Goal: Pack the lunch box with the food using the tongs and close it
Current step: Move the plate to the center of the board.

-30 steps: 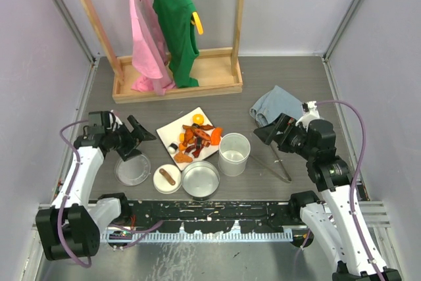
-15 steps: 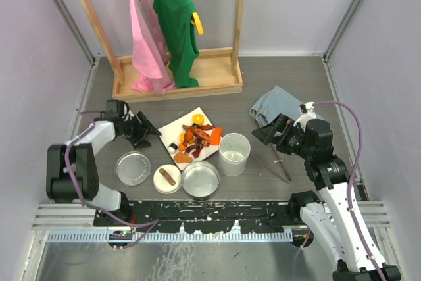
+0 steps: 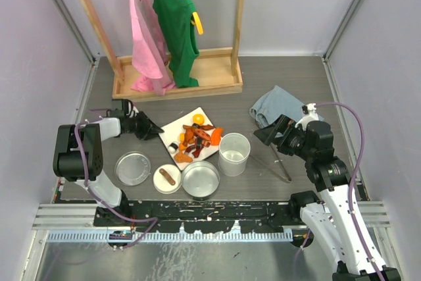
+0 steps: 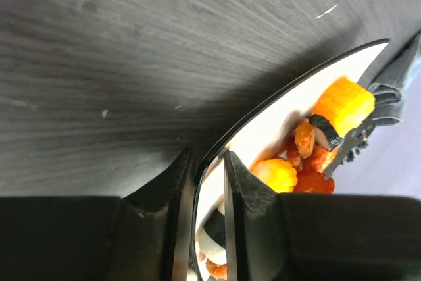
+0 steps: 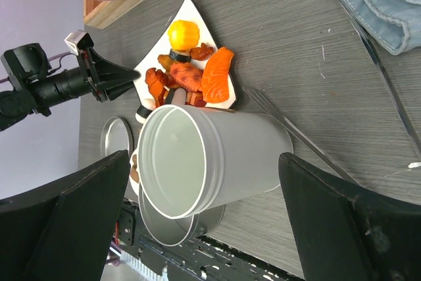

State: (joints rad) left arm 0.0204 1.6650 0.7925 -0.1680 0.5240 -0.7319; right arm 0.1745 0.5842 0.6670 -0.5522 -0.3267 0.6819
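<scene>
**Left gripper nips the plate rim**

The tongs [image 3: 279, 164] lie untouched right of the steel cup [image 3: 234, 154], with your right gripper [image 3: 267, 133] wide open above them. The food [image 3: 195, 137] sits on the white plate [image 3: 172, 127]. Your left gripper [image 3: 152, 129] has just swung in and narrowed onto its rim, probably to steady it.

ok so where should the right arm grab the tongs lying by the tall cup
Probably around mid-length of the tongs, coming straight down from above with the right gripper, which is open. They lie flat on the table in a narrow V, joined end toward the near edge, one tip toward the denim cloth, the other by the tall cup. Fingers straddling both arms there could squeeze them.
</scene>
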